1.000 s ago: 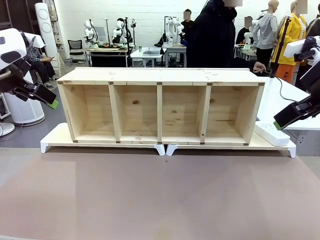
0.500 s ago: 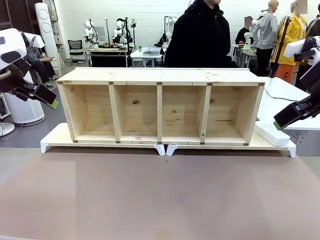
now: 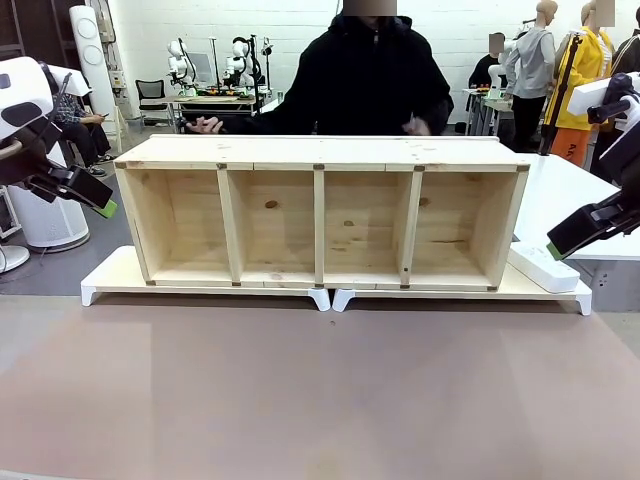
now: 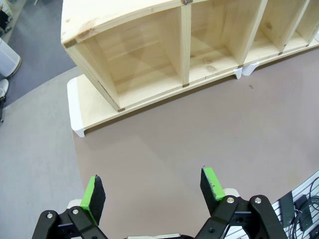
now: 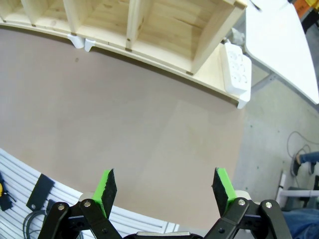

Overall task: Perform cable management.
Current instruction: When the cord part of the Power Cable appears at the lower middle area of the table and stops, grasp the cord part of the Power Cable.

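Left claw [image 4: 154, 191] and right claw [image 5: 164, 186] both hang wide open and empty by opposite side edges of the brown tabletop [image 3: 320, 400], flanking the wooden cubby shelf [image 3: 320, 150].

You have the left arm [image 3: 22, 105] raised at the left edge, the left gripper [image 3: 104, 206] pointing down and inward. The right arm [image 3: 612, 100] stands at the right edge, the right gripper [image 3: 556, 246] pointing down and inward as well. Both grippers hang in the air, jaws spread wide, green pads [image 4: 93, 198] well apart, gripping nothing.
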